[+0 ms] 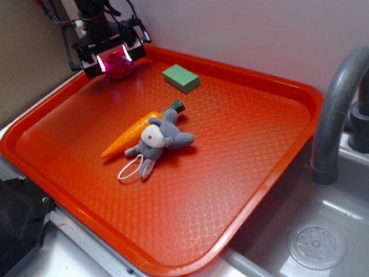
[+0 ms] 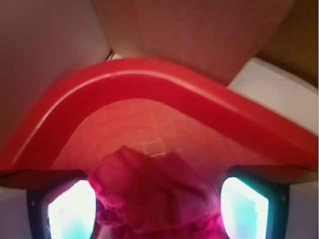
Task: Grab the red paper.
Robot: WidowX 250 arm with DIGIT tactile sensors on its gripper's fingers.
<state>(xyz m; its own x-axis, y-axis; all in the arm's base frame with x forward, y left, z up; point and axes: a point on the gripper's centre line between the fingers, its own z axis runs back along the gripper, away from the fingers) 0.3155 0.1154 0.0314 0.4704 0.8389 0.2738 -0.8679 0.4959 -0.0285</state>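
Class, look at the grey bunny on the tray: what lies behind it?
A carrot lies behind the bunny, touching it. Its middle is covered; the orange tip and green top show.

A toy kitchen: grey sink (image 1: 323, 231) with faucet (image 1: 337, 109), and an orange tray (image 1: 230, 173).

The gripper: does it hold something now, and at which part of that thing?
The gripper has the red paper between its fingers, one on each side of the ball; a firm squeeze cannot be told.
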